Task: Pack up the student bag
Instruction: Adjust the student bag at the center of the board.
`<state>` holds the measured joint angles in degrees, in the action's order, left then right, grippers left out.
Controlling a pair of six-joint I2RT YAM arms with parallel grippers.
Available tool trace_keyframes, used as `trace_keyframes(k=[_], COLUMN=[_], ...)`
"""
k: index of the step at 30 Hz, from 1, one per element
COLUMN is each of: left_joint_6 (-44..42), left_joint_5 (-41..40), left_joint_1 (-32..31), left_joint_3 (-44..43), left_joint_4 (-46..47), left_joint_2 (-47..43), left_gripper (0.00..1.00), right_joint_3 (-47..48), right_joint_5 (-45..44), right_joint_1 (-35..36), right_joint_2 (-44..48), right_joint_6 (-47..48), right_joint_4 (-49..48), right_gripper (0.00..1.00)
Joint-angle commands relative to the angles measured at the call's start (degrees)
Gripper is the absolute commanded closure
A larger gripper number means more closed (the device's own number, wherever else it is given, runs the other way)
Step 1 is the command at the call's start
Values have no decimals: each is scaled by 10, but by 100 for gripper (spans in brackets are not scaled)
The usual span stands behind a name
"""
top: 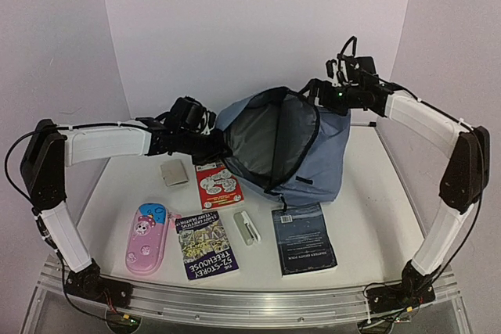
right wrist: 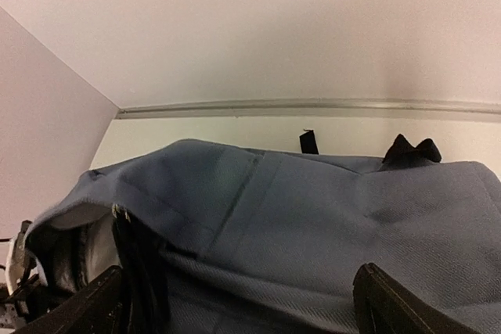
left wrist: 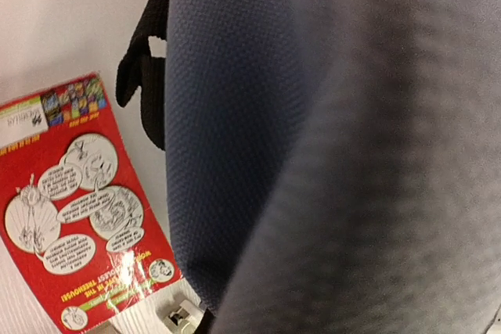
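Observation:
The student bag stands at the back middle of the table, its mouth open toward me and its grey lining showing. My left gripper is at the left rim of the mouth, shut on the bag's edge. In the left wrist view the blue fabric fills most of the picture and covers the fingers. My right gripper hovers at the bag's upper right rim. In the right wrist view its black fingers stand wide open over the bag's blue cloth, holding nothing.
In front of the bag lie a red comic book, a grey square pad, a pink pencil case, a purple book, a small white item and a dark blue book. A black strap hangs beside the bag.

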<state>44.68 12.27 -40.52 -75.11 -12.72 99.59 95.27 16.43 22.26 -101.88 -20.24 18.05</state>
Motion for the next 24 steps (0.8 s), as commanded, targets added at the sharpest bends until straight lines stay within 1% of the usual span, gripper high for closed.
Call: trace_keyframes(k=[1,4,8,10,13,17,20,22,24], left_joint_6=[68,82,86,86,75,64,58,54,52], left_joint_5=[15,27,26,28,38,28,20,21,28], left_joint_1=[5,14,17,17,17,17,17,17,17], left_joint_3=[44,67,84,94,101,114,122,127,133], left_joint_4=[22,38,37,42,48,49,52,57,67], left_joint_2=[-14,-5,5,6,5,-5,-12,-15,-16], left_gripper=[100,100,100,100,100,100,100,100,100], right_joint_3=[-72,-110,-123,-126,-129,-145,-179,-196,-204], right_joint_5=[-11,-47,-121,-109,-62,-58,-59,-37,-8], right_joint_1=[41,57,57,58,77,156,216,241,261], right_joint_2=[91,119,122,118,116,113,113,105,91], right_joint_6=[5,-9,-16,-13,-11,-3,-13,-26,-38], right_joint_4=[-36,-50,-49,-48,-50,-60,-109,-149,-186], right_gripper=[2,2,2,2,2,2,4,7,13])
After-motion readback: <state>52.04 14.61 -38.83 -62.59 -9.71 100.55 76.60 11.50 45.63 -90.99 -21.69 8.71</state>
